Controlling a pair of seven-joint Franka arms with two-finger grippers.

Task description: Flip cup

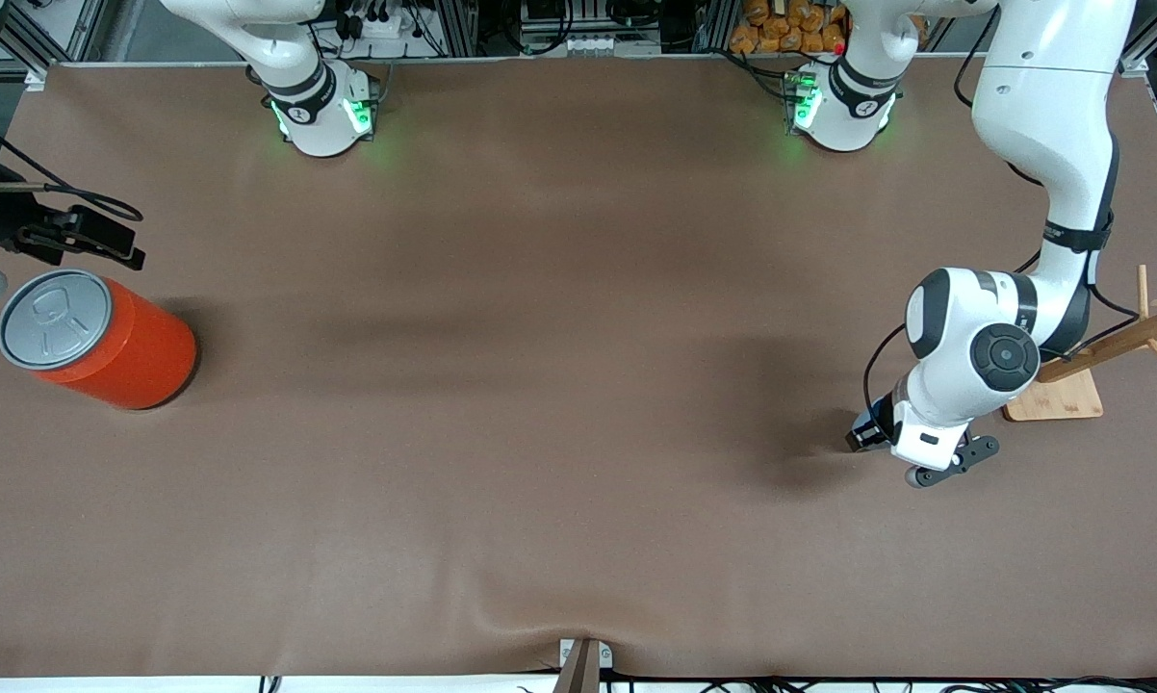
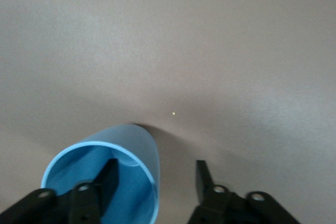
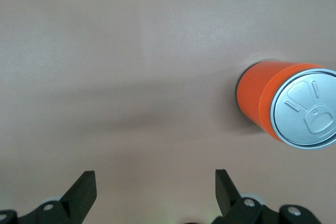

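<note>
The light-blue cup (image 2: 137,144) shows in the left wrist view, with its darker blue mouth toward the camera and its closed end down at the brown table (image 2: 173,51). My left gripper (image 2: 156,170) is open and straddles the cup's rim, one finger inside the cup and the other outside, clear of the wall. In the front view the left gripper (image 1: 954,462) sits low over the table at the left arm's end and hides most of the cup. My right gripper (image 3: 155,176) is open and empty over bare table beside the orange can.
The big orange can (image 1: 107,339) with a grey lid stands at the right arm's end of the table and also shows in the right wrist view (image 3: 262,100). A wooden peg rack (image 1: 1098,361) stands close beside the left arm's hand.
</note>
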